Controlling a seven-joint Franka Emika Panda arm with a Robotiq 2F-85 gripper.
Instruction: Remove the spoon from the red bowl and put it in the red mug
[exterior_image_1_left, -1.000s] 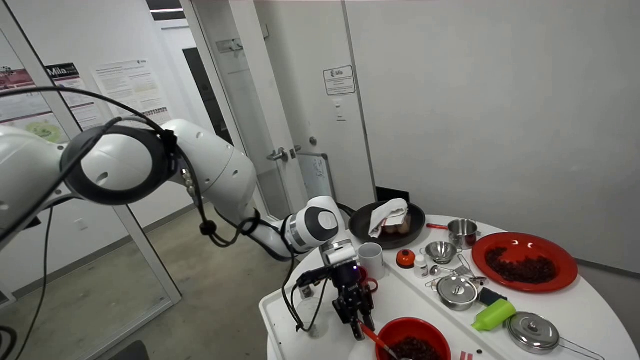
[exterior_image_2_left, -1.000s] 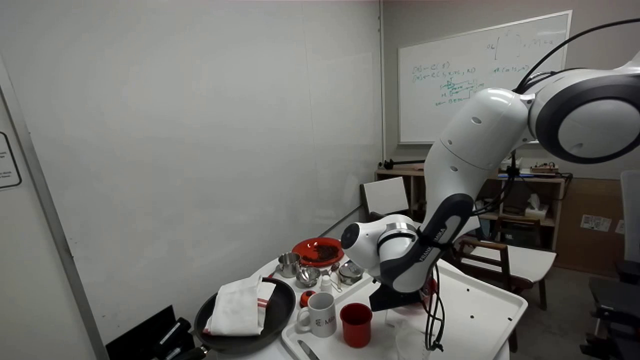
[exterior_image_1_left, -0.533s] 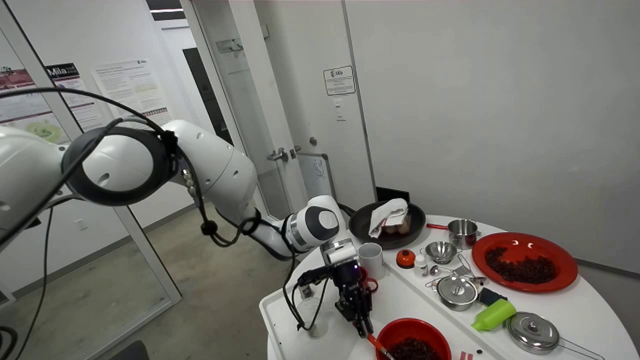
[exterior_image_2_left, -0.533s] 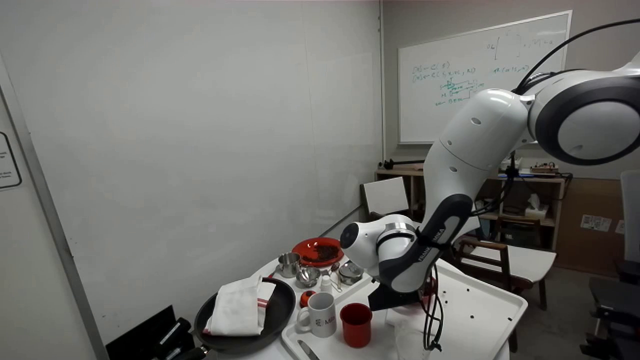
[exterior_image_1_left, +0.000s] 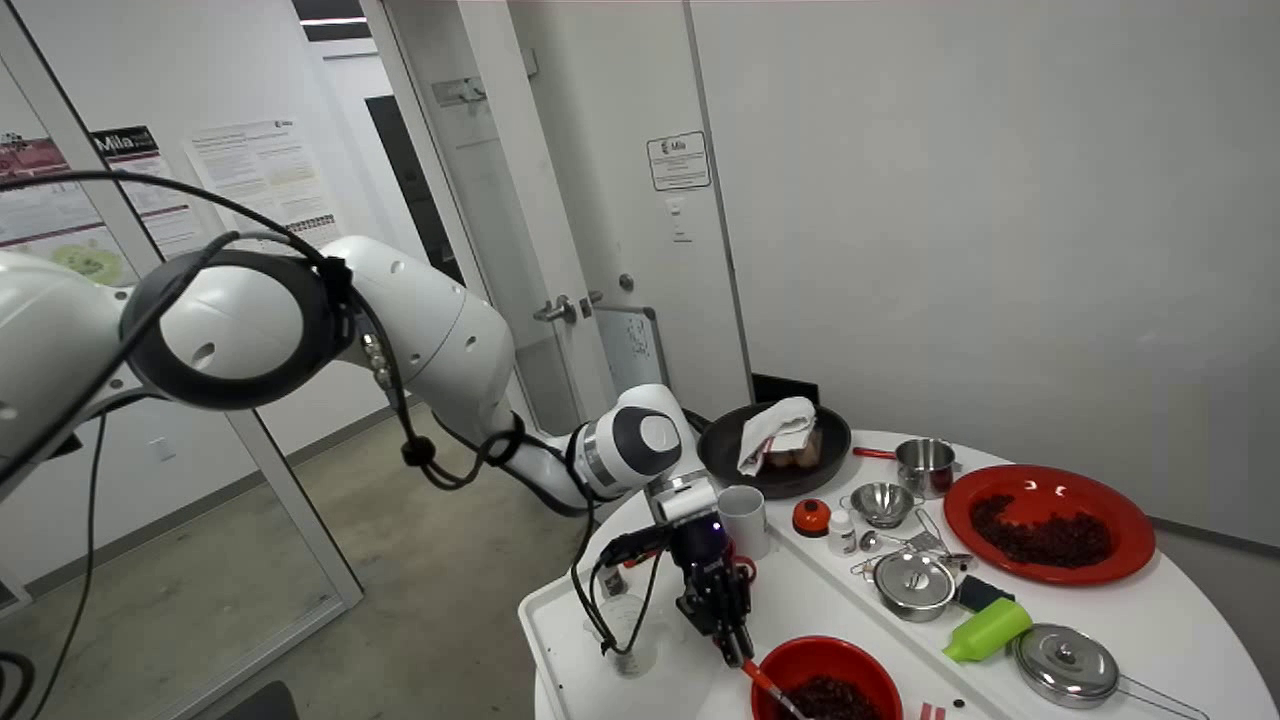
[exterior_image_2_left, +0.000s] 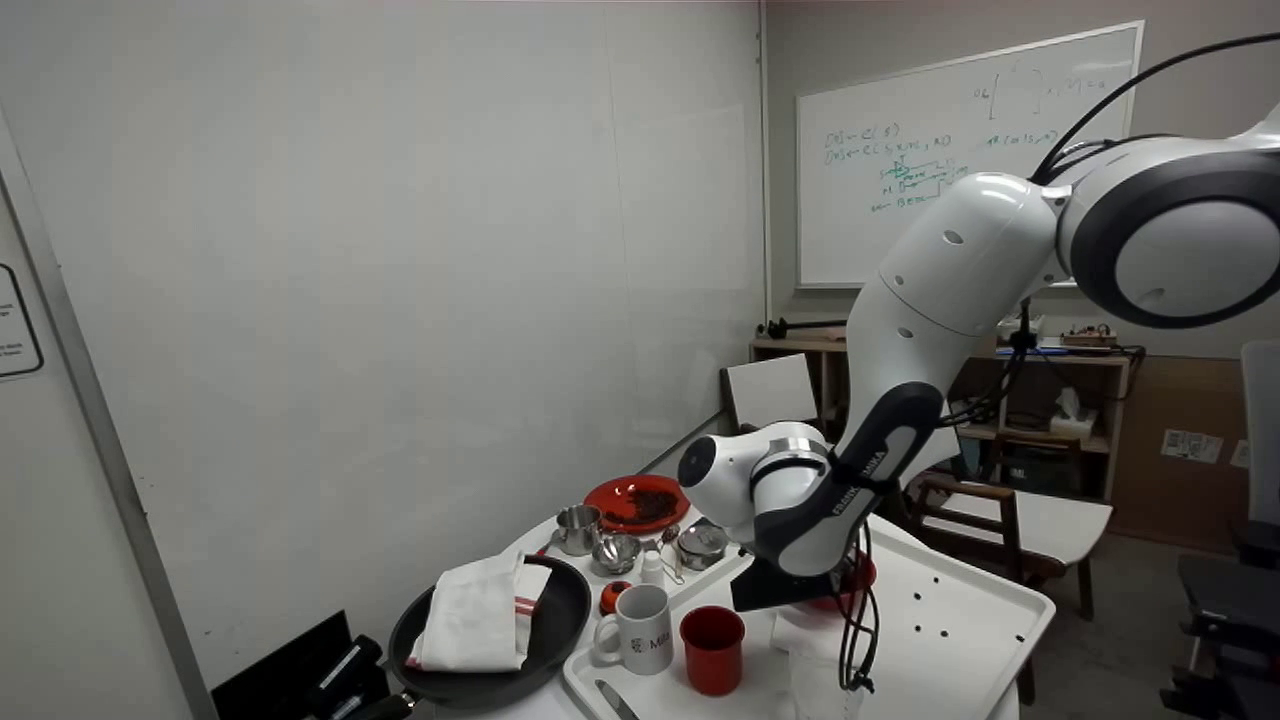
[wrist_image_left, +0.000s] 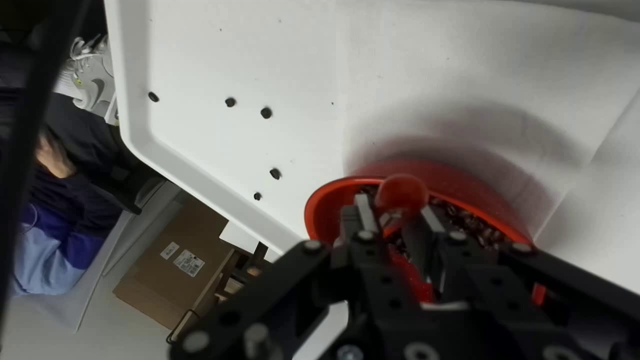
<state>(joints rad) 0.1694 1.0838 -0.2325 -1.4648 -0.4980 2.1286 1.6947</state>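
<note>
— One spoon (exterior_image_1_left: 764, 680), held in the gripper (wrist_image_left: 398, 214). Whereabouts, tho?

— Slanting down into the red bowl (exterior_image_1_left: 830, 655), silver end in over the dark beans (exterior_image_1_left: 840, 693). Near side, in an exterior view.

— And the jaws? Spread much?

— Barely. Tight on the red handle from both sides, with pretty much only the handle's thickness between the fingers (wrist_image_left: 367, 214). Clearest in the wrist view.

— Nice. Any sign of the red mug (exterior_image_2_left: 712, 655)?

— Yep, standing upright on the white tray (exterior_image_2_left: 985, 605), apart from the bowl. Just right of a white mug (exterior_image_2_left: 650, 640) in an exterior view, and slightly nearer.

— Anything else worth a mention?

— Red plate (exterior_image_1_left: 1125, 540) at the far right in an exterior view, loaded with more dark beans. Also a frying pan (exterior_image_1_left: 718, 458) on the far side, left of the plate, with a white towel (exterior_image_1_left: 775, 425) in it. Green bottle (exterior_image_1_left: 990, 630) lying just beside a lidded steel pan (exterior_image_1_left: 1068, 665) with a wire handle, nearer than the plate.
</note>
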